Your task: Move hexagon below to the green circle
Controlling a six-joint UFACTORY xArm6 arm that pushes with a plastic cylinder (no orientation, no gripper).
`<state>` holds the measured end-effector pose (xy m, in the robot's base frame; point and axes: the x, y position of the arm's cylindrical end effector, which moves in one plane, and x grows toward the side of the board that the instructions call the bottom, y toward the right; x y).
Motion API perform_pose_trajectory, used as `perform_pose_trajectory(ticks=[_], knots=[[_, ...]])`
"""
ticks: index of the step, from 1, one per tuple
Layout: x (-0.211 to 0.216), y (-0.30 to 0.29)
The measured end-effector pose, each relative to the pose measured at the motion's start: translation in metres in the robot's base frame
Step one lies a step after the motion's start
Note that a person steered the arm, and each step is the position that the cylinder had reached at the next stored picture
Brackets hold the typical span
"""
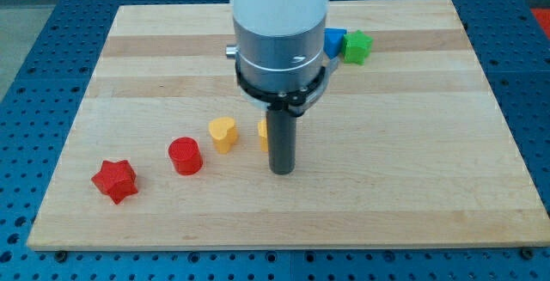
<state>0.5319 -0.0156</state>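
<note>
My tip (282,171) rests on the board at the centre of the view, below the middle. A yellow block (261,133) sits just up and left of the tip; the rod hides most of it, so I cannot make out its shape. A yellow heart (223,134) lies left of that. A red round block (185,155) lies further left, and a red star (114,180) sits at the lower left. A green block (357,47), shape unclear, sits at the view's top right, touching a blue block (334,40) on its left.
The wooden board (412,143) is bordered by a blue perforated table. The arm's wide white and grey body (280,32) hangs over the top centre and hides the board behind it.
</note>
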Motion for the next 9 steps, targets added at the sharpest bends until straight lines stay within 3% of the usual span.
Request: perform_pose_trajectory(ticks=[1,2,9], knots=[[0.004,-0.020],[-0.036,-0.020],[-0.053,-0.008]])
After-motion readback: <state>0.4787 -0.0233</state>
